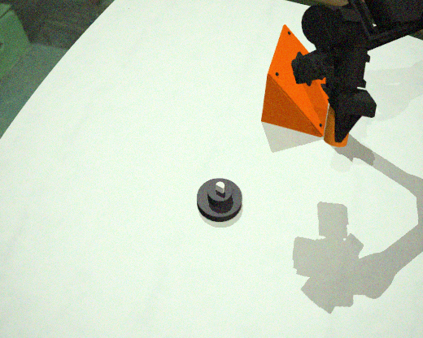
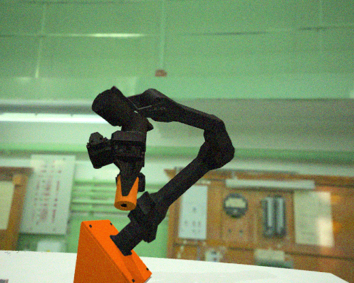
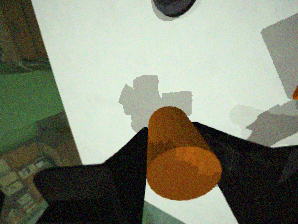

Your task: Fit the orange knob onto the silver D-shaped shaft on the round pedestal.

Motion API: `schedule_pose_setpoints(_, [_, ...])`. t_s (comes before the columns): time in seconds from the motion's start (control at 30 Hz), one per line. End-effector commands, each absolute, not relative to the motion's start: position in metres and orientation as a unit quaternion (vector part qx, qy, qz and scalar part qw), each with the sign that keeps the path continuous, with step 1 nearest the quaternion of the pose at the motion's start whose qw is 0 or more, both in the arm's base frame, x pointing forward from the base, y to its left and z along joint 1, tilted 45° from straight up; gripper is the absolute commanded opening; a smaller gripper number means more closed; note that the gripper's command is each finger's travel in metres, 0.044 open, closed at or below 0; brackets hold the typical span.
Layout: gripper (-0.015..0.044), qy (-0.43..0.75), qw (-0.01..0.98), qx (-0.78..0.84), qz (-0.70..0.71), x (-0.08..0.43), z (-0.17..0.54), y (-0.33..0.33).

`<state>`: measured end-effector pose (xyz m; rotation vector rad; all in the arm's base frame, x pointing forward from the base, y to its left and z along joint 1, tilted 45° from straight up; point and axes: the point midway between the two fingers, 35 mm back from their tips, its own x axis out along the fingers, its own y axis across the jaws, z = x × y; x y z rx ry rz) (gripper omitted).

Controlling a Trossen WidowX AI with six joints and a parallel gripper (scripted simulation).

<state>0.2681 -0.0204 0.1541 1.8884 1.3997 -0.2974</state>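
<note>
The hand [image 1: 342, 130] [image 2: 129, 190] [image 3: 169, 128] is clamped on the orange knob [image 1: 333, 134] [image 2: 125, 201] [image 3: 184, 172], which sits between its fingertips and pokes out below them, above the counter [image 1: 128, 252] [image 2: 227, 269] [image 3: 100, 60]. The round pedestal [image 1: 220, 211] [image 3: 173, 6], near the middle of the top view, is well apart from both.

1. The black arm [image 1: 397, 22] [image 2: 184, 113] rises on a slant, then folds back at its elbow [image 2: 219, 144]
2. Its pincer [image 1: 338, 122] [image 2: 126, 188] [image 3: 169, 128] points downward, raised well above the worktop, fingers parted but clamped on something
</note>
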Motion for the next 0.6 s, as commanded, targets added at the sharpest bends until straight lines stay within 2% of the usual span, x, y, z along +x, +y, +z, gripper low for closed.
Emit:
schedule_pose_setpoints(0.0, [0.0, 0.508, 0.384, 0.766, -0.095, 0.264, 0.166, -0.025])
schedule_pose_setpoints(0.57, [0.0, 0.369, 0.393, 0.842, -0.03, 0.251, 0.197, -0.041])
